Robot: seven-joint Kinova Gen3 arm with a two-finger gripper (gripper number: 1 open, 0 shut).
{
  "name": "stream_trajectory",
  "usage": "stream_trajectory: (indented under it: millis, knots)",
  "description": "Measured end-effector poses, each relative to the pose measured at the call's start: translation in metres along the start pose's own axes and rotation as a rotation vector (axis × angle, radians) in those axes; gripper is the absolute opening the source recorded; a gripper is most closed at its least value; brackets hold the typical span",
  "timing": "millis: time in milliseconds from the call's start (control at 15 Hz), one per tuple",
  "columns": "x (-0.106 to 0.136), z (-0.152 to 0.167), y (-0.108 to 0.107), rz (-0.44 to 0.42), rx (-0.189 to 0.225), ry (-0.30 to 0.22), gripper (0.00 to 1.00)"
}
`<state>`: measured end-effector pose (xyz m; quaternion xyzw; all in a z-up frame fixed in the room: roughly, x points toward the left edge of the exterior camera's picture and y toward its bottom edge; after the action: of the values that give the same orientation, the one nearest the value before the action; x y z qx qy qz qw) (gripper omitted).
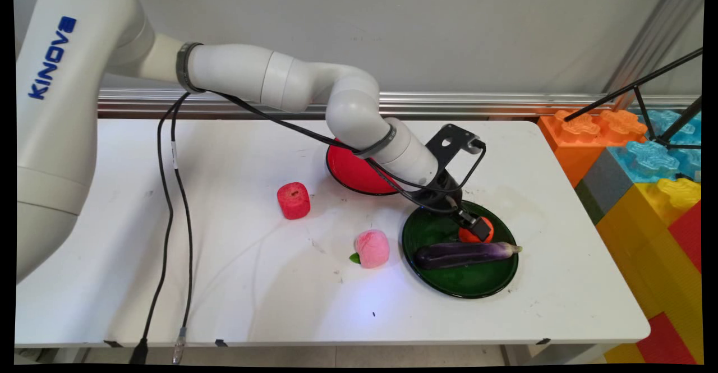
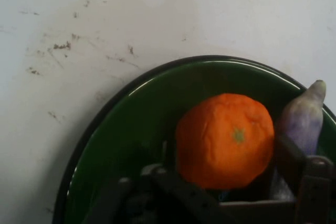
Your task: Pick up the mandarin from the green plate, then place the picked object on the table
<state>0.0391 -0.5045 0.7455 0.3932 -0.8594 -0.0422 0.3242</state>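
My black gripper (image 1: 477,229) reaches down into a dark green plate (image 1: 465,291) at the table's right. Its two fingers stand close on either side of an orange (image 1: 463,235), and they look shut on it. In the hand view the orange (image 2: 226,129) fills the gap of the gripper (image 2: 227,153) and rests low in the green plate (image 2: 131,129). A purple eggplant (image 1: 463,254) lies across the plate just in front of the orange. Its tip (image 2: 307,111) shows beside the right finger.
A red plate (image 1: 350,174) lies behind the arm's wrist. A red apple-like toy (image 1: 293,200) and a pink peach (image 1: 372,248) lie on the white table left of the green plate. Large coloured building blocks (image 1: 645,160) stand off the table's right edge. Black cables (image 1: 168,205) hang at the left.
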Motion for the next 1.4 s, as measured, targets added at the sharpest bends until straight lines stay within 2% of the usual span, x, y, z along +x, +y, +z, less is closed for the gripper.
stream_trajectory:
  millis: [400,867,1400]
  knots:
    - [-0.003,0.000,0.002,0.009,-0.010,-0.005,0.00]
    - [0.003,-0.008,0.012,0.014,-0.018,0.015,0.00]
    - [0.022,-0.044,0.024,0.074,0.019,0.031,0.00]
